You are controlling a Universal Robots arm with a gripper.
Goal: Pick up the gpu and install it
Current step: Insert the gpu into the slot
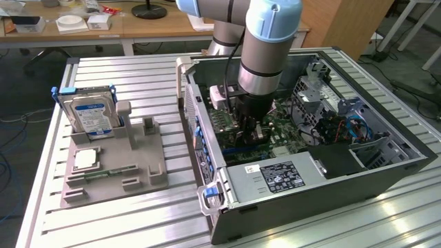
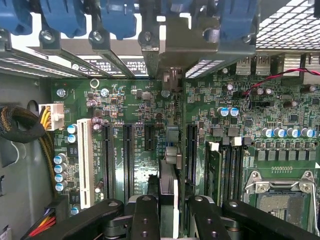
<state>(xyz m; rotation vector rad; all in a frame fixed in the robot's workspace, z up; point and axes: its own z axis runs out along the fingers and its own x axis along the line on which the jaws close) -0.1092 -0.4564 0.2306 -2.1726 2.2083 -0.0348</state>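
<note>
Inside the open computer case [image 1: 310, 199], my gripper [image 2: 172, 220] clamps one gpu [image 2: 169, 190] edge-on over the motherboard [image 2: 135, 100]. One blue-labelled hard drive [image 1: 93, 116], print unreadable, stands on the counter [image 1: 138, 222].

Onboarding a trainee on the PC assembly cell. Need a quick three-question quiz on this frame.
1. True or false: the hard drive lies flat inside the computer case.
2. The end effector grips: A) memory stick B) gpu C) cable
3. Fill in: the end effector is above the ____.
Key: 1 false, the hard drive stands in the grey fixture; 2 B; 3 motherboard.
</note>
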